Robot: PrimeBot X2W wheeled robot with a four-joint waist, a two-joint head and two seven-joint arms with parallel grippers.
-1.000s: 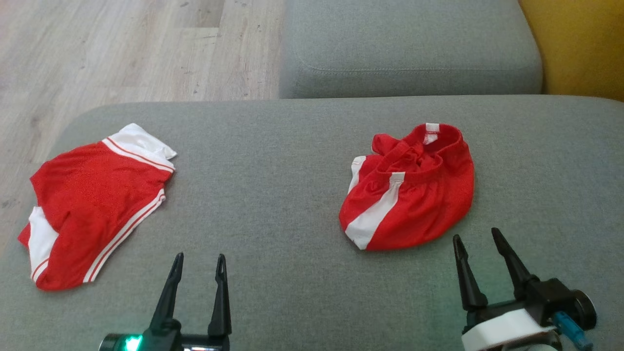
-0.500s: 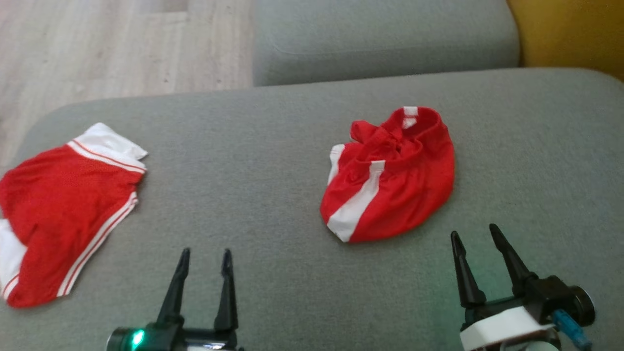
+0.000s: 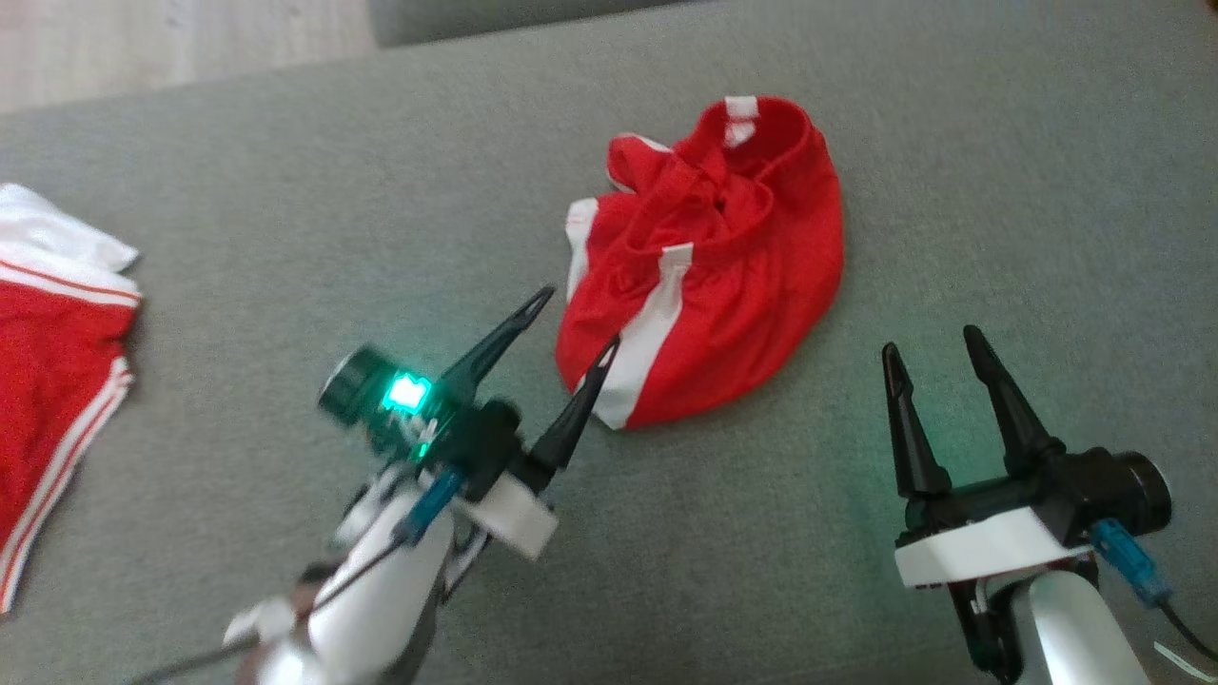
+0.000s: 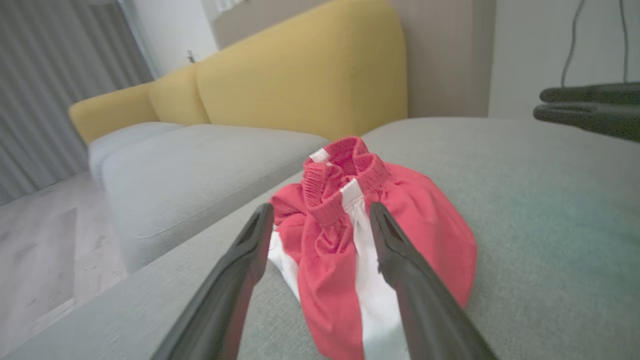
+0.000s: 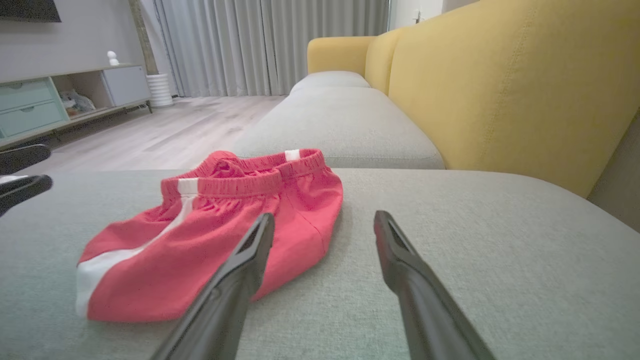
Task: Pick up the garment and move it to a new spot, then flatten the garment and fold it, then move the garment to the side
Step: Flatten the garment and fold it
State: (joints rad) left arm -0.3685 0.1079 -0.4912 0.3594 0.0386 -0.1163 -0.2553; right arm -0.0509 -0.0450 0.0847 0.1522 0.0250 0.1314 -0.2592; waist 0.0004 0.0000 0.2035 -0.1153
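- Head view trims a good deal. A second red garment (image 3: pixel 48 381) with white stripes lies at the left end of the grey cushion (image 3: pixel 285 190), and the frame's edge slices it, so we see just part of it.
- Both pale forearms run off the bottom edge, and the left one is blurred.
- We find the garment (image 3: pixel 723 276), red shorts with a white side stripe, crumpled in a heap near the middle of the cushion. Its waistband is bunched at the far end, and its folds hide the legs and how the layers lie.
- Our left gripper (image 3: pixel 580 316) angles toward the garment's near left corner with its jaws spread wide and nothing held.
- One left fingertip overlaps the white stripe in the head view, and in the left wrist view the two fingers flank the near end of the heap. We cannot tell whether either tip touches the cloth.
- Our right gripper (image 3: pixel 931 341) is over bare cushion to the right of the heap, apart from the cloth, with its jaws parted and empty.
- Each wrist view catches the other arm's fingertips at a side edge, with the rest cut off.
- Beyond the cushion we see a second grey seat (image 5: pixel 340 115), a yellow backrest (image 5: pixel 500 75) and a pale wood floor (image 3: pixel 143 48).
- A low cabinet (image 5: pixel 30 105) by the far wall has an open shelf. Something sits in it, too small for us to make out.
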